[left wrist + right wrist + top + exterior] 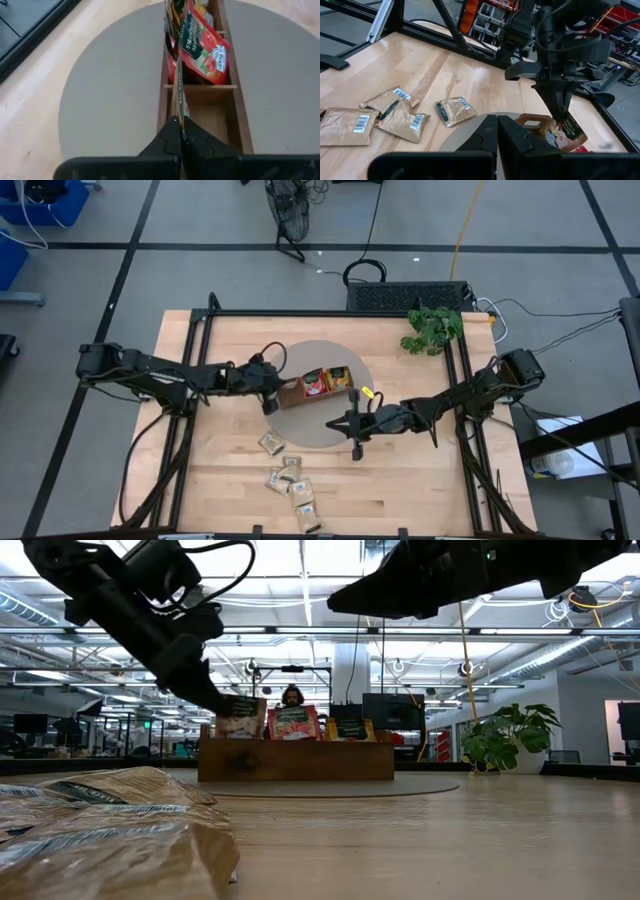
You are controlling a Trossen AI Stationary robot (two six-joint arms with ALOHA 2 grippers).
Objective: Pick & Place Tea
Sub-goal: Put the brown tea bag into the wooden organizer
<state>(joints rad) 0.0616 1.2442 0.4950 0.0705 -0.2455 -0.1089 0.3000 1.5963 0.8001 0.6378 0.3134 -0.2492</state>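
The tea is small flat sachets. Several beige ones (pixel 290 478) lie flat on the table near its front edge. Red sachets (pixel 202 50) and yellow ones (pixel 340 375) stand in the brown wooden tray (pixel 318 385), which rests on a round grey mat (pixel 330 430). My left gripper (pixel 270 398) is at the tray's left end, shut on a beige sachet (pixel 240 718) above the end compartment (pixel 210 117). My right gripper (pixel 335 423) is shut and holds nothing, hovering over the mat's near edge. My left gripper pinches the beige sachet by its near end (pixel 176 114) between its two fingers. The fingers slant down from the table's left. The sachet stands on edge and sticks out beyond the fingertips over the tray's left compartment. I cannot tell whether it touches the tray.
A potted green plant (pixel 432 328) stands at the table's far right corner. Black frame rails (pixel 195 370) run along both table sides. Bare wood lies to the right of the sachet pile, near the front edge (pixel 420 490).
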